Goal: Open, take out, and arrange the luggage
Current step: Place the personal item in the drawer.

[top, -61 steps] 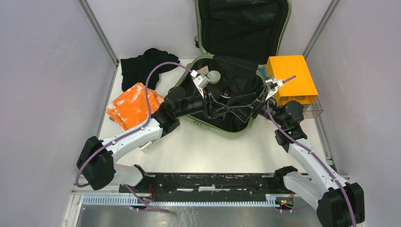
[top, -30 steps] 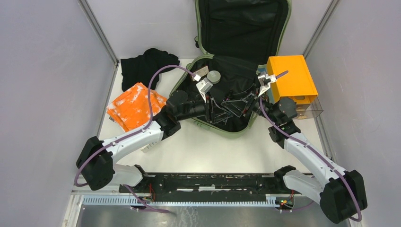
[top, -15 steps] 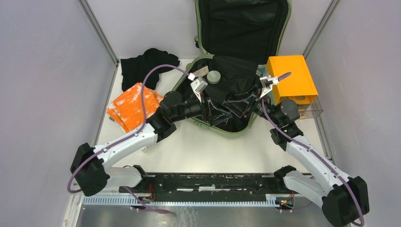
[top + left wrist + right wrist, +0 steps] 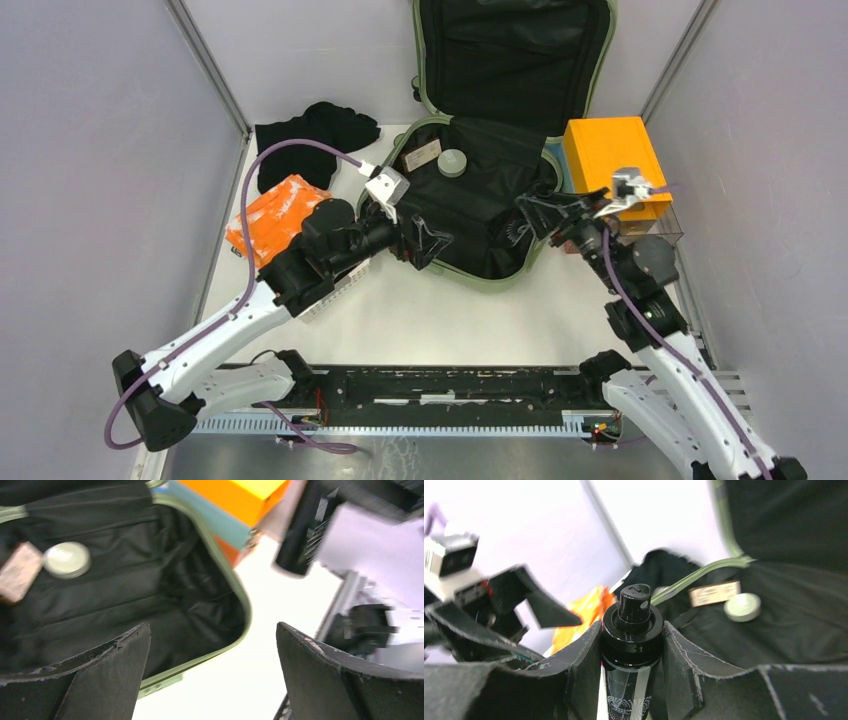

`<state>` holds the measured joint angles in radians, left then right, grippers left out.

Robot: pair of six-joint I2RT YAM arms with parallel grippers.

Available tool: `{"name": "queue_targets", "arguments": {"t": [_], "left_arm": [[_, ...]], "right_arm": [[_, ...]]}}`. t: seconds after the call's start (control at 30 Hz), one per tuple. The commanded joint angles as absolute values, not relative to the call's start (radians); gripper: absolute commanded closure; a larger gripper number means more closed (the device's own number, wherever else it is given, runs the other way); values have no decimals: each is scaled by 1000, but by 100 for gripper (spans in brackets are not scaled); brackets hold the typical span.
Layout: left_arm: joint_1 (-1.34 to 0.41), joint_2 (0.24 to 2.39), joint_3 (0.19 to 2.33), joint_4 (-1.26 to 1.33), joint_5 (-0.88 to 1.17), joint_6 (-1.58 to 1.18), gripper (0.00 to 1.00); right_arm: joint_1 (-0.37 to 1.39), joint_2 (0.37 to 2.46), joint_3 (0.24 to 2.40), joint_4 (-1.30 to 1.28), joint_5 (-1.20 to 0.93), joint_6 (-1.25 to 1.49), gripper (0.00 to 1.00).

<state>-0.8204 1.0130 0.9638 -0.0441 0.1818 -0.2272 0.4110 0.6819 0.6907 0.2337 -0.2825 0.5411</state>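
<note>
Luggage (image 4: pixel 510 60) lies open at centre-back of the table, lid upright against the rear wall and base flat in front of it; the top and right wrist views take in both halves. Orange box (image 4: pixel 612 165) sits just beside the base's right edge. The left wrist view shows its light-blue underside. Black cloth (image 4: pixel 305 140) is bunched at back left, with an orange packet (image 4: pixel 280 215) near it, partly under the left arm. Left gripper (image 4: pixel 420 243) hangs over the base's near-left rim. Its own camera shows the fingers (image 4: pixel 110 675) spread wide with nothing between them. Right gripper (image 4: pixel 545 212) is at the base's right rim. From above its load reads only as a dark shape, but the right wrist view shows both fingers pinching a black pump bottle (image 4: pixel 634 602) just under the collar. A round tin (image 4: pixel 452 162) and a tan tag (image 4: pixel 422 154) lie touching on the lining at the base's back left.
</note>
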Motion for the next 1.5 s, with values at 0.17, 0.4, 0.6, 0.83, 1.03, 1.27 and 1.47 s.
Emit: {"name": "queue_targets", "arguments": {"t": [0.17,0.4,0.6,0.83,1.03,1.27,1.47], "left_arm": [[-812,968,921,-252,-122,16,0],[-802,949,902,-277,-171,56,0],[-799,912,870,-268,-189,64,0],[-798,911,871,-278,-210,73,1],[-798,894,866,-275,-223,77,1],[-799,894,864,-276,-223,79,1],[-798,890,864,-277,-225,81,2]], "right_arm": [[404,449,835,-142,502,782,100],[406,417,883,-402,824,1070,100],[413,396,911,-526,1036,1184,100],[444,419,883,-537,1146,1240,98],[449,444,867,-532,1228,1252,95],[449,479,820,-505,1253,1261,95],[449,524,804,-482,1247,1276,96]]}}
